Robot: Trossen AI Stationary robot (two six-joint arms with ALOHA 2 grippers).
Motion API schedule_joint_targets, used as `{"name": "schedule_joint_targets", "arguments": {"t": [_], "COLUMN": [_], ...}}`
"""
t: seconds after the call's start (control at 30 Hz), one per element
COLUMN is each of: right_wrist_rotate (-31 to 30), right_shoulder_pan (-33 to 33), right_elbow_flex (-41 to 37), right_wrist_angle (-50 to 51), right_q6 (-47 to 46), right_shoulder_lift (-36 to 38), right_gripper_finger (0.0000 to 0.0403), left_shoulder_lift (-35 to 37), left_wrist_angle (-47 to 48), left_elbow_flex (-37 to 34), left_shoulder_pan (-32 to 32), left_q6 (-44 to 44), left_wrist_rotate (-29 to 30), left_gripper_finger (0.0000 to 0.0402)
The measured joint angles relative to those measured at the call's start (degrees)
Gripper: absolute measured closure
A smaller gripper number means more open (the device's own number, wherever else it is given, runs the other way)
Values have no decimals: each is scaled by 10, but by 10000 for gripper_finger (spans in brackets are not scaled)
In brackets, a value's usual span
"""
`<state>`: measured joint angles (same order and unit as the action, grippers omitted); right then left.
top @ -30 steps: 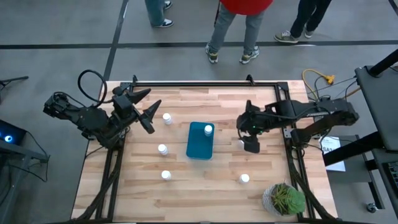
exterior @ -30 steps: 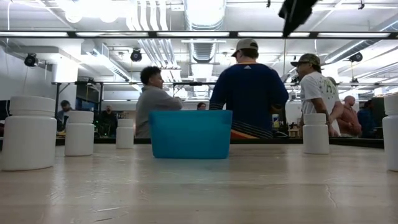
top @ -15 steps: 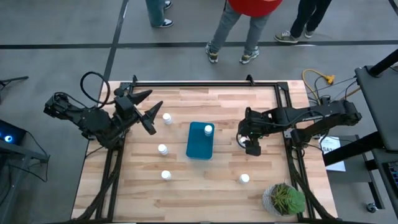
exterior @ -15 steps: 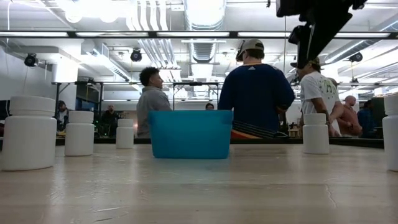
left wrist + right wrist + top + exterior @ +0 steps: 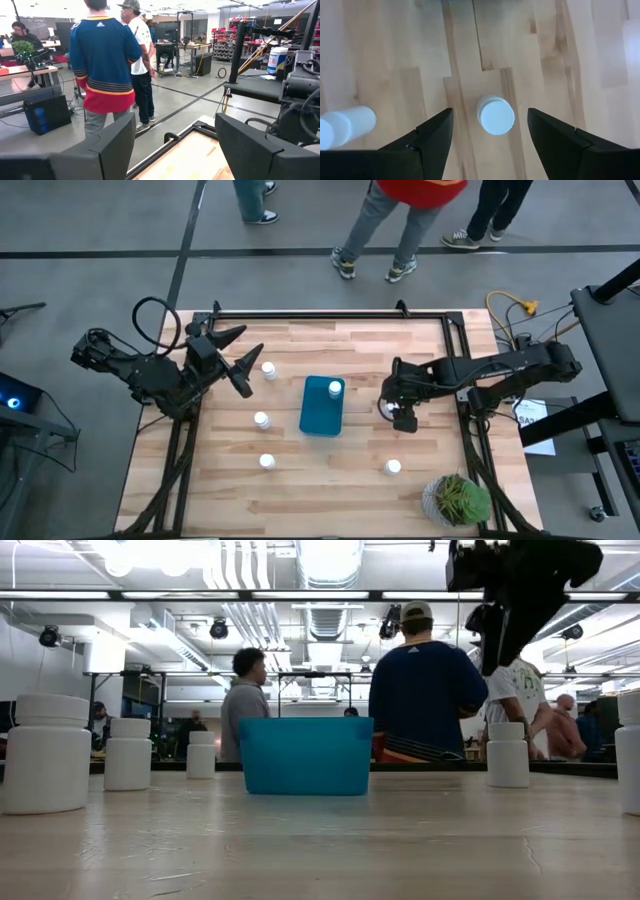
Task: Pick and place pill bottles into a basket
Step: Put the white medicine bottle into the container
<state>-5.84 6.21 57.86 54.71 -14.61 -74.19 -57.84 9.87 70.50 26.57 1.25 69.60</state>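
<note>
One pill bottle (image 5: pixel 495 116) sits below my spread right gripper (image 5: pixel 490 137); approach step, descend then pinch.

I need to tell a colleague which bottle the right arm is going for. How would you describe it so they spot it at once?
Start at the teal basket in the middle of the wooden table. Look to its right, where the right gripper hangs open above the boards. The pill bottle stands upright directly beneath it, between the spread fingers; the other bottles have no gripper over them.
</note>
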Motion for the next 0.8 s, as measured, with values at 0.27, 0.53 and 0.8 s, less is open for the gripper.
{"name": "schedule_joint_targets", "arguments": {"t": [0.27,0.53,0.8], "right_wrist_rotate": [17,31,62], "right_shoulder_pan": [-24,-50,-65], "right_elbow_flex": [-46,-58,-88], "right_wrist_angle": [-31,-42,-67], "right_q6": [10,35,43], "right_shoulder_lift": [0,0,-1], "right_gripper_finger": [160,162,164], "left_shoulder_lift": [0,0,-1], "left_wrist_angle": [0,0,0], "left_elbow_flex": [0,0,0], "left_shoulder_pan": [0,0,0], "left_q6": [0,0,-1], "left_wrist_rotate": [0,0,0], "left_gripper_finger": [146,146,146]}}
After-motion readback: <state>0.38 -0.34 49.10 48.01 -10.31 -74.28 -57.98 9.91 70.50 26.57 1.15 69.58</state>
